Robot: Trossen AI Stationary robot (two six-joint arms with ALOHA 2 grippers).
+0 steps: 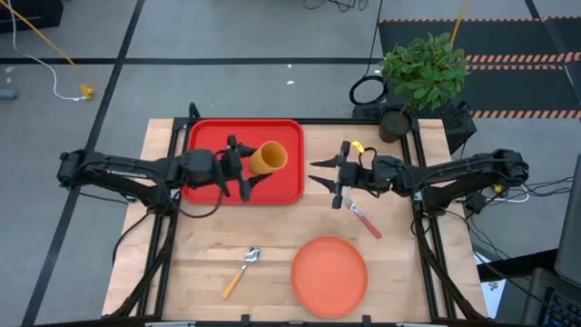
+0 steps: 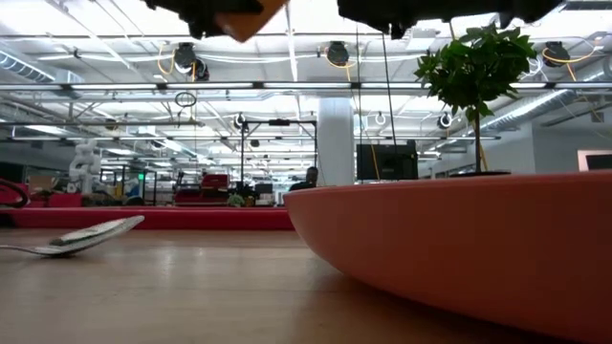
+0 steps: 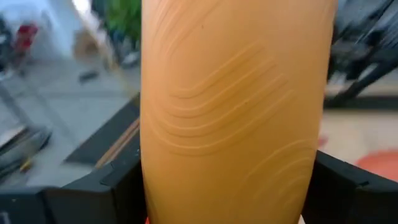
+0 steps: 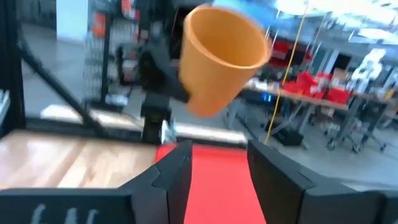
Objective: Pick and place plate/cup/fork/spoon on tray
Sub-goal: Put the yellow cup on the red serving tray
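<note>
My left gripper hangs over the red tray, shut on the yellow-orange cup. The cup also fills the left wrist view and shows tilted in the right wrist view. My right gripper stands open above the table just right of the tray, facing the cup, with nothing between its fingers. The pink-handled fork lies flat on the table below the right arm. The orange-handled spoon and the salmon plate rest on the table near its front edge. My left gripper holds the cup between its two fingers from outside, across its whole body, toward the cup's bottom end. The fingers come level from the table's left. The cup is lifted clear above the tray, tilted with its mouth toward the right arm.
A potted plant stands at the table's far right corner. In the low view the plate fills the right foreground and the spoon lies at the left. Bare wood lies between the tray and the plate.
</note>
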